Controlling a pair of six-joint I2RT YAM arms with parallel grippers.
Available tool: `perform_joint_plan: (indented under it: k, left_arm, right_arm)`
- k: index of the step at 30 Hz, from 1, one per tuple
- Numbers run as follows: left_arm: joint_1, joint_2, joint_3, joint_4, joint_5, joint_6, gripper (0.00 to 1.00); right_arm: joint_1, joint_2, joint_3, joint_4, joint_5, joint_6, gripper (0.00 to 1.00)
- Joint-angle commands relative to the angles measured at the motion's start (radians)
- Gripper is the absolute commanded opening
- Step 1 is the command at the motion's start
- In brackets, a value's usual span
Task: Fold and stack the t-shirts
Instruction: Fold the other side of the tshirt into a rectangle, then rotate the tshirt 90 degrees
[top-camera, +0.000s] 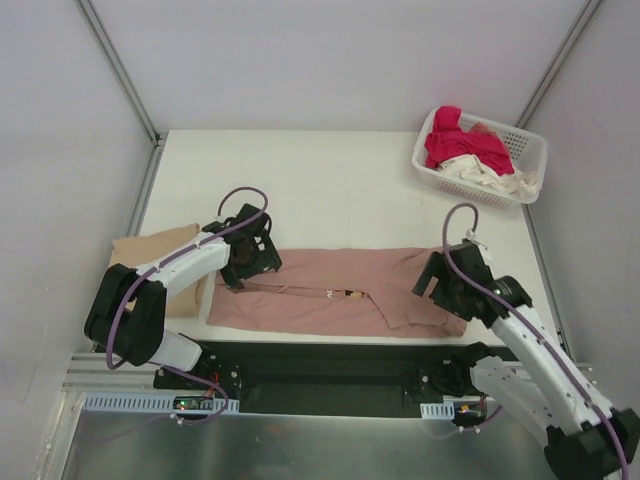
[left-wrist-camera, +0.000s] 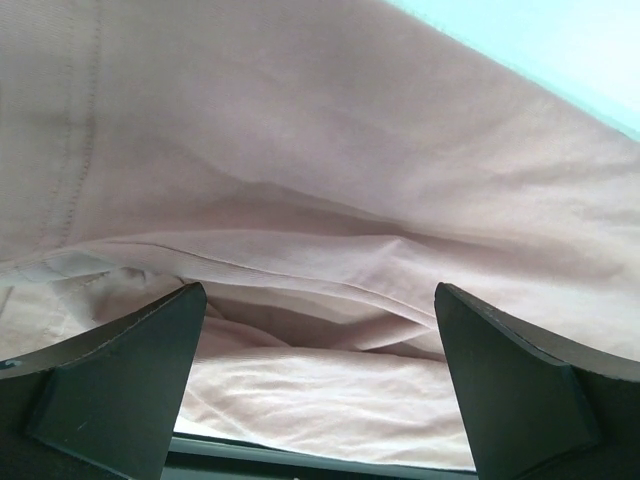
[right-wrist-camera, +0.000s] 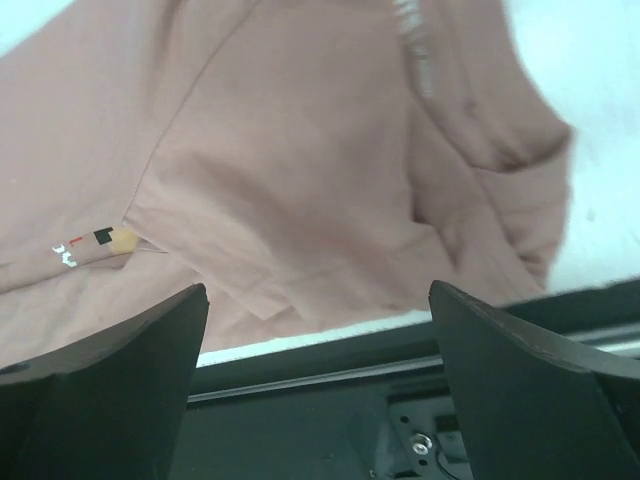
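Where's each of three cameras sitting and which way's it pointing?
Top external: above and behind, looking down at the table; left arm, right arm show.
Left wrist: on the wrist, facing the pink t-shirt's folds; open left gripper shows.
Right wrist: likewise, facing shirt and table's near edge; open right gripper shows.
All share the shirt.

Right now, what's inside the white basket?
A red shirt lies on top in the basket, with cream cloth beside and under it. Anything deeper is covered, so I cannot tell how many shirts are in there.
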Motion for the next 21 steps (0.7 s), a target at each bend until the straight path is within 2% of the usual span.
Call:
perform_joint_plan:
  k: [1,5,7,11,13,18,21]
  left_arm:
    - [-0.003,-0.013,0.002,0.022,0.063,0.043,0.99]
    - [-0.003,0.017,-0.038,0.049,0.101,0.051,0.99]
    - [-0.003,0.021,-0.053,0.049,0.101,0.048,0.99]
    - [-0.003,0.009,-0.116,0.051,0.106,0.032,0.99]
    - [-0.003,-0.002,-0.142,0.059,0.118,0.016,0.99]
    - [-0.006,-0.071,-0.230,0.060,0.138,-0.058,0.99]
    - [-0.030,-0.111,-0.262,0.068,0.161,-0.122,0.99]
  right_arm:
    - [0.001,0.231,0.010,0.260,-0.129,-0.088,0.97]
    - [0.001,0.521,0.042,0.350,-0.133,-0.105,0.97]
    - [0.001,0.605,0.073,0.383,-0.124,-0.114,0.97]
    - [0.001,0.855,0.201,0.427,-0.170,-0.165,0.97]
    - [-0.001,0.943,0.321,0.440,-0.261,-0.197,0.97]
    - [0.040,1.271,0.644,0.378,-0.348,-0.275,0.97]
    - [0.054,1.460,0.944,0.334,-0.435,-0.285,0.97]
